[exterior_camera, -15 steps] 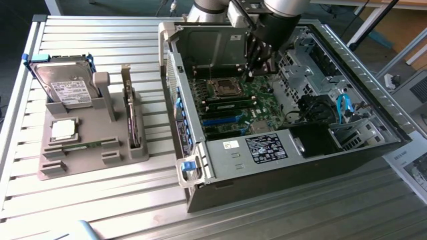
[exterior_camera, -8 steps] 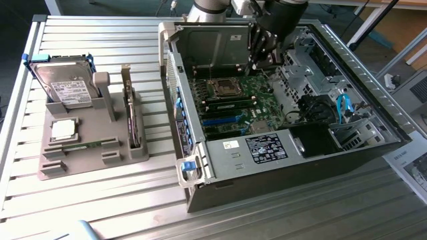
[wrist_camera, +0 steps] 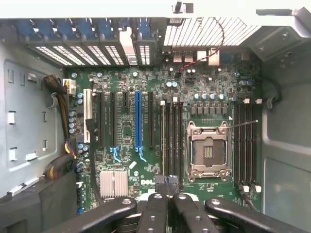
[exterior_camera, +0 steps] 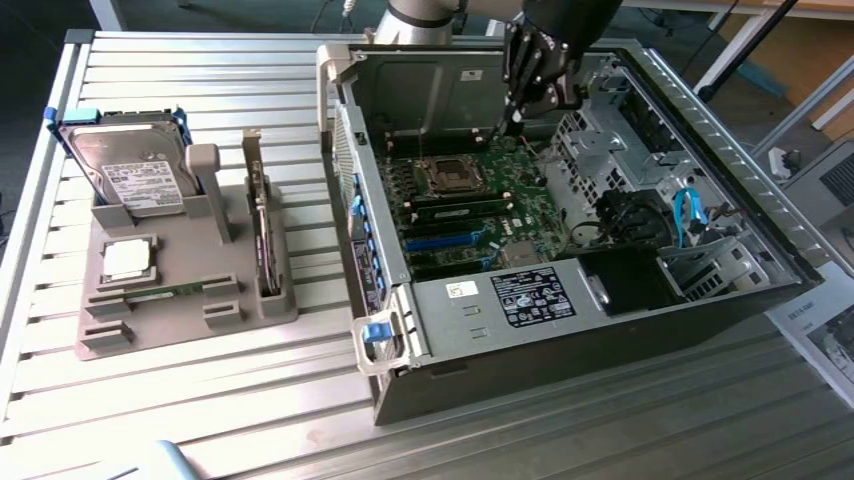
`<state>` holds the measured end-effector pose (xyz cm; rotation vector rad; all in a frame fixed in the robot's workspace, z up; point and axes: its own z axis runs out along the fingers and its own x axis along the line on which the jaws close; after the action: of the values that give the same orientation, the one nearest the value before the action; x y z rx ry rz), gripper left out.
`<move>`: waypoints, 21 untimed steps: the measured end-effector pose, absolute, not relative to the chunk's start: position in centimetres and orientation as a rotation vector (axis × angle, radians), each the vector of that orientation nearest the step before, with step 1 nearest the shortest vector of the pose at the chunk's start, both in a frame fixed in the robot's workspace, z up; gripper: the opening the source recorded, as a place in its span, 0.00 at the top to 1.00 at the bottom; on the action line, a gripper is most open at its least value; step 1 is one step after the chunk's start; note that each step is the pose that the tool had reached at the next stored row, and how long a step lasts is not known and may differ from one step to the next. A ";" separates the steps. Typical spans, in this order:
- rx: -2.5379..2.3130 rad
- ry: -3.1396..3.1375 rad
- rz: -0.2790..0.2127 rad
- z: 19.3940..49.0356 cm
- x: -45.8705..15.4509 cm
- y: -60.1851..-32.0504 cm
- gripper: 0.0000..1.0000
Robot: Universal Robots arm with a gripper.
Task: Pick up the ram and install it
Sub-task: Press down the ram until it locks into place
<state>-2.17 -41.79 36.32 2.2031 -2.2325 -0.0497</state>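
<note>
The gripper (exterior_camera: 515, 122) is hanging inside the case (exterior_camera: 694, 110), fingers pressed together and, as far as can be made out, gripping nothing. Straight beneath it the board (wrist_camera: 126, 92) is lying flat, with the slots (wrist_camera: 171, 141) running away from the fingertips and the socket (wrist_camera: 208, 150) just beside them. The ram (exterior_camera: 167, 292) is lying in the tray (exterior_camera: 100, 345), outside the case and well apart from the gripper.

In my judgement the pick is not yet made. Doing it well is calling for fingers parted before they reach the stick, squared to its long edges and closing near its middle, so it is hanging level.

The fingertips are partly masked by the gripper's own body in the wrist view (wrist_camera: 167, 187). The ram is showing only as a thin green strip, so its chips and notch are not readable.
</note>
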 end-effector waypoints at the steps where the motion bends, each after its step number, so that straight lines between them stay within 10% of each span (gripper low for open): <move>1: 2.203 -2.232 -0.050 36.3 -2.2 -41.8 0.90; 21: 2.092 -2.338 -0.049 36.4 -2.2 -41.8 0.90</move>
<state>-2.17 -41.78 36.35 2.0915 -2.3380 -0.0488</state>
